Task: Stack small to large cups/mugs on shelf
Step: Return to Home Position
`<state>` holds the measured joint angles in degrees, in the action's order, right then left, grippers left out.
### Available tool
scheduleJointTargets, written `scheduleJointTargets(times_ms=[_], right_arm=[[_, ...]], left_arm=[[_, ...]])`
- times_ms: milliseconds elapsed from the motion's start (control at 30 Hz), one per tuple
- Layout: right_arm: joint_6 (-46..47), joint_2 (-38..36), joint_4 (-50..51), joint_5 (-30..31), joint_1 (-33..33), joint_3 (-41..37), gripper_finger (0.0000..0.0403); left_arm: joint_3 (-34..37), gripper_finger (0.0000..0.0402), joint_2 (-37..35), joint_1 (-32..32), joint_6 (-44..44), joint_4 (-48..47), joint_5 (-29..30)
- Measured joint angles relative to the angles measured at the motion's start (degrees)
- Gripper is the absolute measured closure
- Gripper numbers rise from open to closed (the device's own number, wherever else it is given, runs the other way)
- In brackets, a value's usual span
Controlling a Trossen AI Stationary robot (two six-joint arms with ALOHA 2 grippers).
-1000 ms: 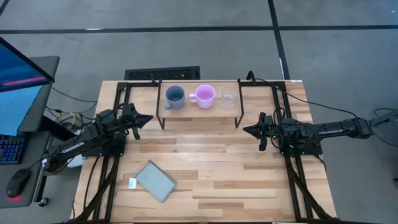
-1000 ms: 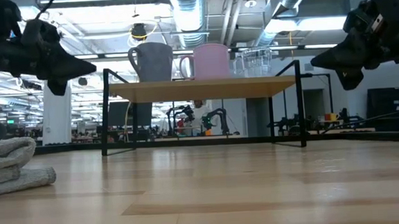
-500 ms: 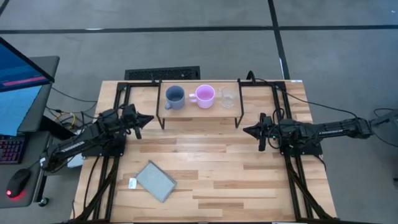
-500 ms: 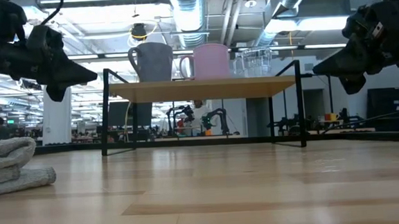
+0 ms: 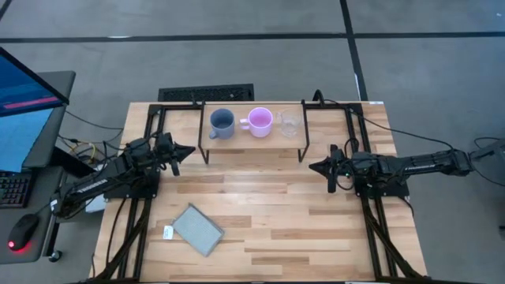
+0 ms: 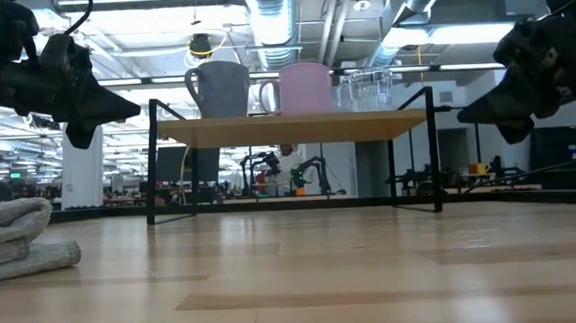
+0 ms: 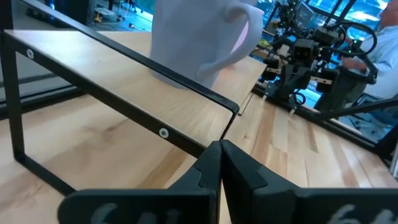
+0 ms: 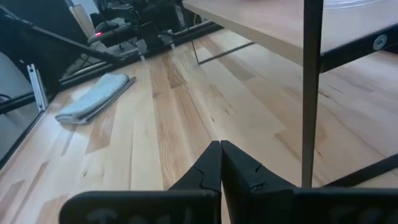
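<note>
High view shows me the grey mug [image 5: 221, 122], pink mug [image 5: 259, 121] and glass cup [image 5: 289, 123] in a row on the shelf [image 5: 241, 139]. Left gripper [image 5: 189, 149] hangs off its left end and right gripper [image 5: 311, 166] off its right, both well apart from the cups, fingers pressed together on nothing.

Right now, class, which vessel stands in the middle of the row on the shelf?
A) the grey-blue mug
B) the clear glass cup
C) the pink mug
C: the high view shows the pink mug on the shelf between the grey-blue mug and the clear glass cup; the left gripper and right gripper hang shut, off the shelf.
</note>
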<state>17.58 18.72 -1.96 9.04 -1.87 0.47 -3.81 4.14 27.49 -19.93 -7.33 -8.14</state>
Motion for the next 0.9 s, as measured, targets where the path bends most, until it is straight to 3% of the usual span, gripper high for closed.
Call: scheduleJointTargets(times_ms=[900], right_arm=[[-1.14,0.00,0.14,0.00,0.00,0.00,0.0375]], left_arm=[[0.07,0.0401,0.00,0.00,-0.56,-0.04,-0.17]])
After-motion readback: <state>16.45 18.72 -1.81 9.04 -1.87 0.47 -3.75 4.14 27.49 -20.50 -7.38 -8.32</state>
